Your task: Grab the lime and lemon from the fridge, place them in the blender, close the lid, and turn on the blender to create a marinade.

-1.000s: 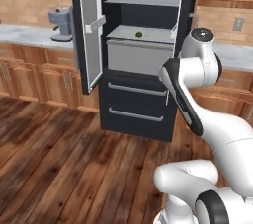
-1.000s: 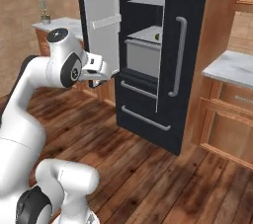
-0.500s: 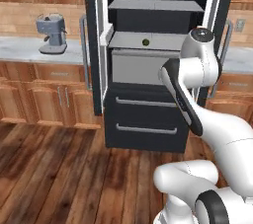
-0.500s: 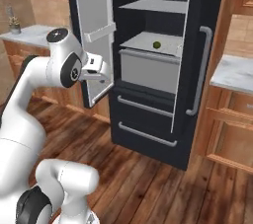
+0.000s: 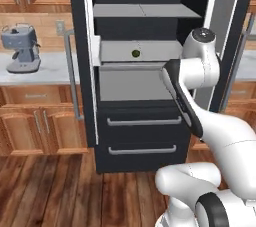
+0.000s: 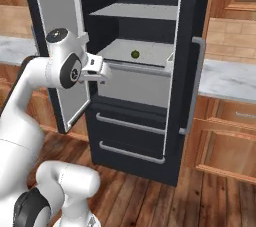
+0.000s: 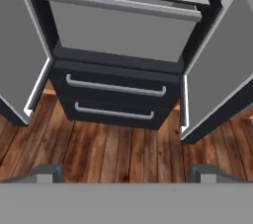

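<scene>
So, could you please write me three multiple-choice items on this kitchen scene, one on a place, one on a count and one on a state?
1. Where does the lime lie?
A. on the wooden floor
B. on a pale shelf inside the fridge
C. on the stone counter

2. How many drawer handles run across the fridge's dark lower front?
A. two
B. four
C. none

3. How do the fridge doors stand?
A. both shut
B. both swung open
C. taken off

Answers:
1 B, the small green fruit sits on the grey shelf above the pale drawer.
2 A, two grey bars, an upper handle and a lower handle, lie one above the other.
3 B, the hand view shows a door standing out at each side.
</scene>
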Available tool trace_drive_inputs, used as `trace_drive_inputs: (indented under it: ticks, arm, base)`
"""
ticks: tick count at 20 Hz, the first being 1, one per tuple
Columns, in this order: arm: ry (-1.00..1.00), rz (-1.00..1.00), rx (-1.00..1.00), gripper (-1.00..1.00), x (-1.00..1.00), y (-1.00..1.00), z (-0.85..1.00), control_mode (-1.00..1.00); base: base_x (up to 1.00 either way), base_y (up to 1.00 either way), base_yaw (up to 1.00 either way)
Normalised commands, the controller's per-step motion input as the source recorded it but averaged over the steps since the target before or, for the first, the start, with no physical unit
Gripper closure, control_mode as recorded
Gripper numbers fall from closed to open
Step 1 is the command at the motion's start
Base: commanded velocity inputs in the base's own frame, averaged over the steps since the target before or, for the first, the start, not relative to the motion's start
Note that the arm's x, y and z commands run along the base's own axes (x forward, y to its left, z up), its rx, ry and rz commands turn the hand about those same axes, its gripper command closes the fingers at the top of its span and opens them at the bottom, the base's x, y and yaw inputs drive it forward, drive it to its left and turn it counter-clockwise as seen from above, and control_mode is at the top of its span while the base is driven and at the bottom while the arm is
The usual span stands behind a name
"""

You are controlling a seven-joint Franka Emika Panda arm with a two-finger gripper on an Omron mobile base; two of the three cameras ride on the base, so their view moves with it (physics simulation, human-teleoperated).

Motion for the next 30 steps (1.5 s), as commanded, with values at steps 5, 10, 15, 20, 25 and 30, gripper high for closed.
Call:
trace_drive_inputs:
  ticks: [5, 10, 15, 20, 25, 30]
  arm:
    - [0.0, 0.0, 0.0, -1.0, 0.0, 0.0, 0.0, 1.0]
    - [0.0, 0.0, 0.0, -1.0, 0.0, 0.0, 0.0, 1.0]
    - [0.0, 0.0, 0.0, -1.0, 0.0, 0.0, 0.0, 1.0]
    - [0.0, 0.0, 0.0, -1.0, 0.0, 0.0, 0.0, 1.0]
    - [0.0, 0.0, 0.0, -1.0, 0.0, 0.0, 0.0, 1.0]
    - [0.0, 0.0, 0.0, -1.0, 0.0, 0.0, 0.0, 1.0]
  base:
    - [0.72, 0.06, -0.29]
    - [0.6, 0.38, -0.24]
    - [0.58, 0.39, -0.2]
    - [0.55, 0.24, -0.18]
    - [0.53, 0.29, -0.14]
    - [0.52, 0.41, -0.09]
